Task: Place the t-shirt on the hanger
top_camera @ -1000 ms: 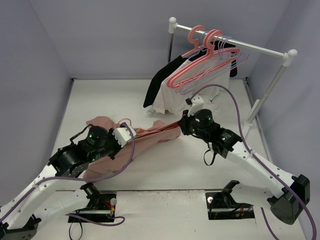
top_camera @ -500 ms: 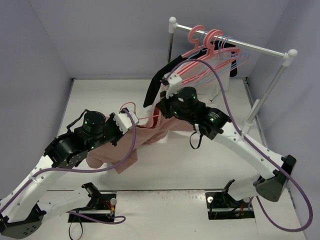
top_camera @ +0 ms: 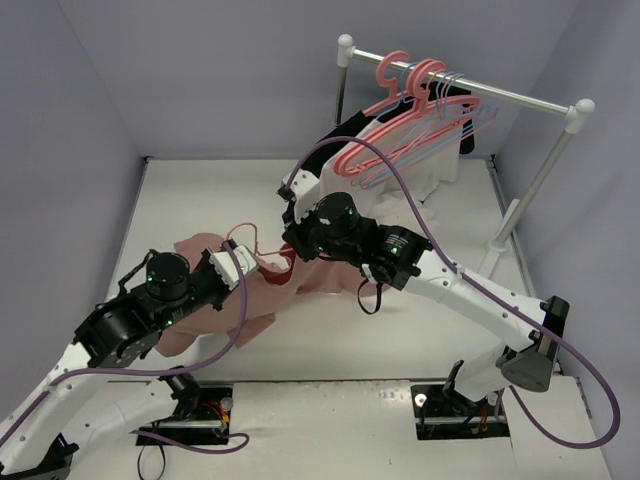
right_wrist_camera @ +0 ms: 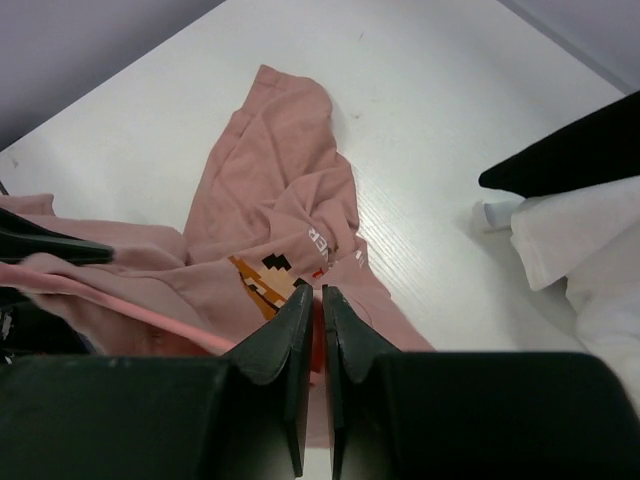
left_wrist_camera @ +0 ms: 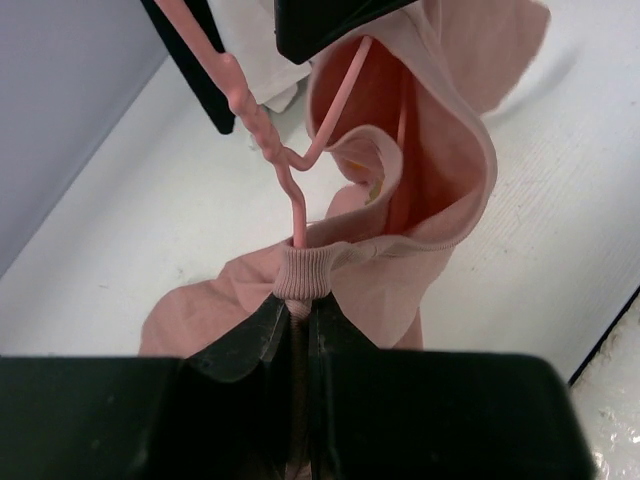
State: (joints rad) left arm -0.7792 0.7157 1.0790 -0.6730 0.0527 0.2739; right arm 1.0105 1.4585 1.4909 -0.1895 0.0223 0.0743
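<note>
The salmon-pink t-shirt (top_camera: pixel 262 300) lies bunched on the white table between the two arms; the right wrist view (right_wrist_camera: pixel 270 180) shows a small pixel print on it. My left gripper (top_camera: pixel 240 268) is shut on its ribbed collar (left_wrist_camera: pixel 302 270) and holds it up. The thin pale-pink hanger (left_wrist_camera: pixel 290 165) rises out of the neck opening, its twisted neck and hook (top_camera: pixel 243 232) pointing away. One hanger arm runs inside the shirt. My right gripper (top_camera: pixel 292 250) is shut on the shirt's cloth.
A clothes rack (top_camera: pixel 460 85) stands at the back right, carrying coral-pink hangers (top_camera: pixel 400 120), lilac hangers, a white garment (top_camera: pixel 425 165) and a black garment (top_camera: pixel 466 140). Its foot (top_camera: pixel 503 240) rests on the table to the right. Grey walls close in the left and back.
</note>
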